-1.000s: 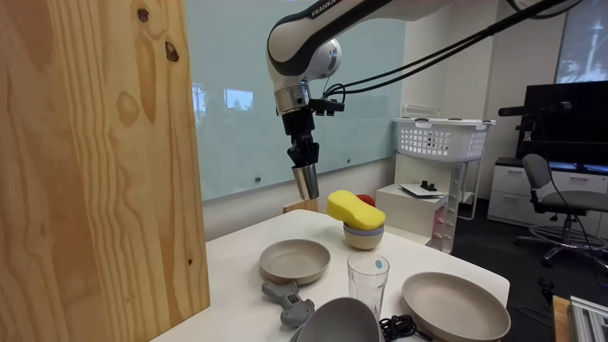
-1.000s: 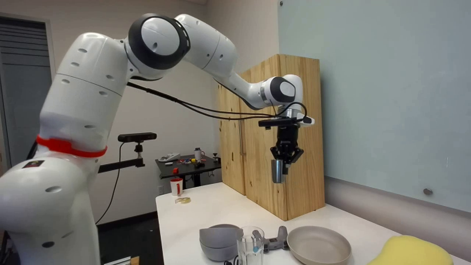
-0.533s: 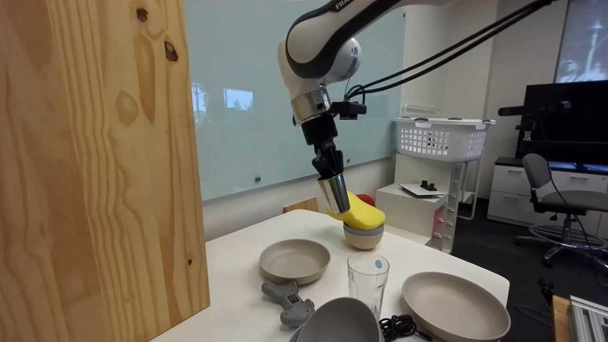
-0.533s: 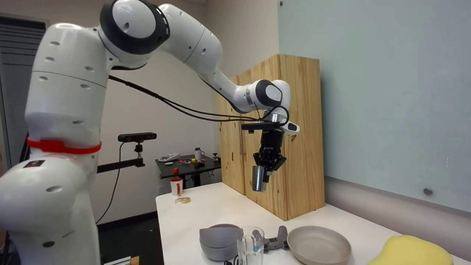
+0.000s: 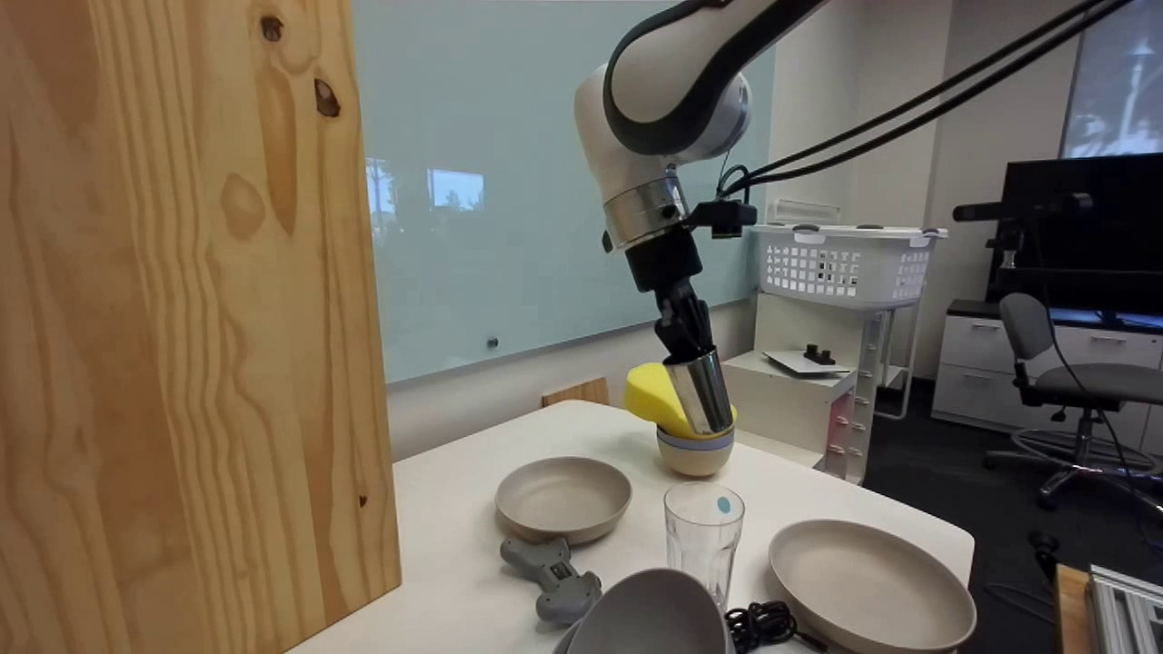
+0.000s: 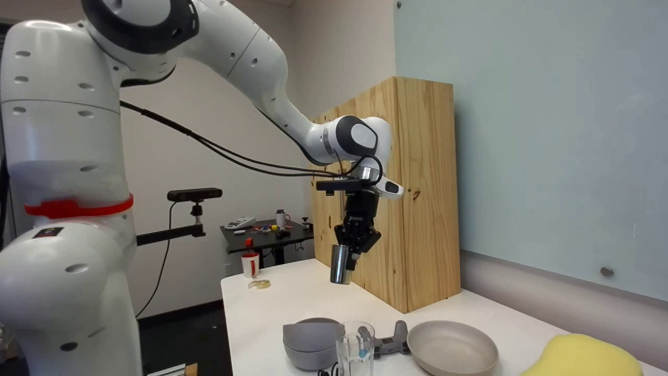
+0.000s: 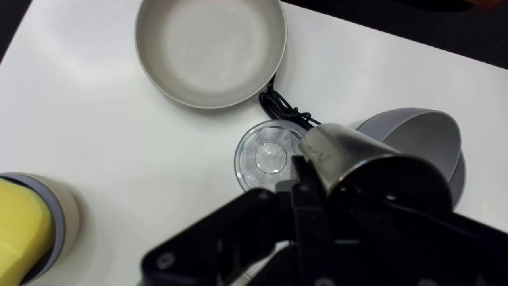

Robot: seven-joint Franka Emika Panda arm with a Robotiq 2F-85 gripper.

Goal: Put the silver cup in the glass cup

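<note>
A black two-fingered gripper (image 6: 348,256), at the end of a white robot arm (image 6: 261,57), is holding a small silver cup (image 5: 700,393) in the air over a white table (image 5: 436,536). Its jaws are standing almost together, pinching only the thin wall of the cup. In the wrist view, one dark finger (image 7: 304,198) is pressing along the outside of the metal, while the other is reaching in through the open mouth, its tip disappearing into shadow. The mouth is facing up toward the gripper, and the cup is leaning, its lower end pointing down and off to one side.

Below, a clear glass cup (image 5: 704,536) is standing upright on the table. The silver cup is hanging higher than it and apart from it in both exterior views; in the wrist view, its lower end is covering a little of the glass rim.

Just beside the glass cup, a coil of black cable (image 5: 761,627) and two nested grey bowls (image 6: 308,344) are resting, with a grey game controller (image 5: 552,577) lying near. Farther off, a yellow sponge (image 5: 652,400) is sitting in a small bowl (image 5: 695,459), partly hidden behind the silver cup in an exterior view.
</note>
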